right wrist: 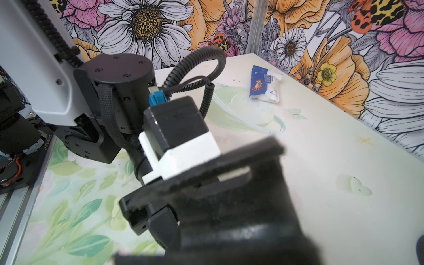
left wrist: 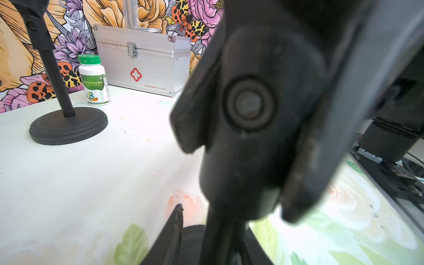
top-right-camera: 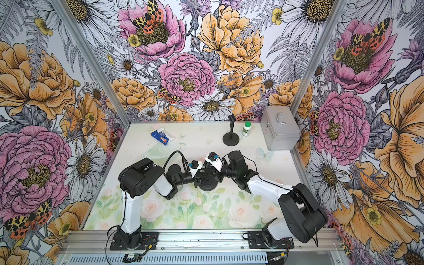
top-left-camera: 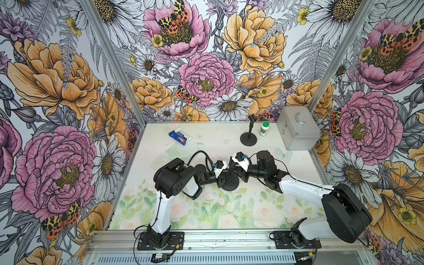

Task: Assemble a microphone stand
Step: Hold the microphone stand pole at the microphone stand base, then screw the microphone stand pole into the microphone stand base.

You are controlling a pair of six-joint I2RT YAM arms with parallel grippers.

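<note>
Closest to us, and blurred by that closeness, is a black clip head point(left wrist: 250, 103) with a round screw at its middle. A black stem point(left wrist: 220, 238) runs down from it. Farther off on the pale, flower-printed desk point(left wrist: 91, 183) we see a black microphone stand point(left wrist: 68, 125), its pole rising from a round base (the top is cut off). Near it stands a white bottle point(left wrist: 94, 80) with a green cap. Beyond the bottle is a silver case point(left wrist: 146, 62) with a red cross, lid shut. Part of a black arm point(left wrist: 390, 140) shows beyond the clip head.

The microphone clip point(left wrist: 250, 107) is blurred and cropped close-up; from above, the round base point(top-left-camera: 230, 184) is half hidden.
</note>
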